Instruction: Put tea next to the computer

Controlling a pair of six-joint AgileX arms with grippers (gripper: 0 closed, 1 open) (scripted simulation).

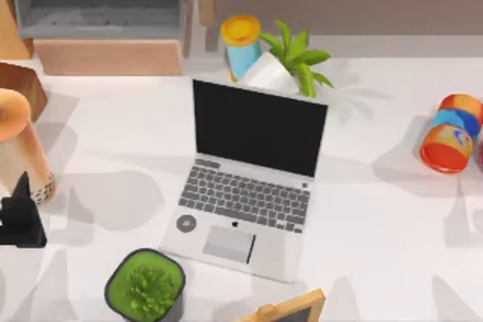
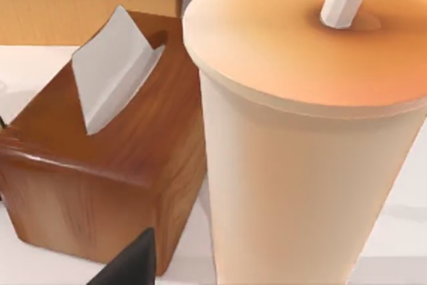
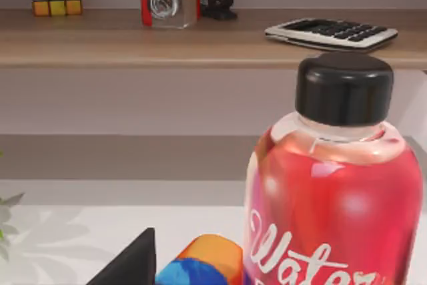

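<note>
bubble tea cup [image 2: 300, 165] looms close in left wrist view, upright beside wooden tissue box [image 2: 100, 165]. left gripper [image 1: 19, 216] just beside cup at table's left edge (finger state: cannot tell). not yet grasped; well apart from laptop [image 1: 249, 179]. carry and placement remain. right wrist view adds red water bottle [image 3: 333, 191].

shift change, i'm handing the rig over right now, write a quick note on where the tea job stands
Left gripper: at the table's left edge, right beside the tea; the pictures don't show whether it has hold of the cup.
Right gripper: idle at the table's right side, near the orange-red can and a red water bottle.
Tea: upright at the far left, by the wooden tissue box, well apart from the computer, which sits open mid-table.
Done: left arm has reached the cup.
Left: secure the grasp, carry the tea rightward and set it upright next to the computer, then release.
</note>
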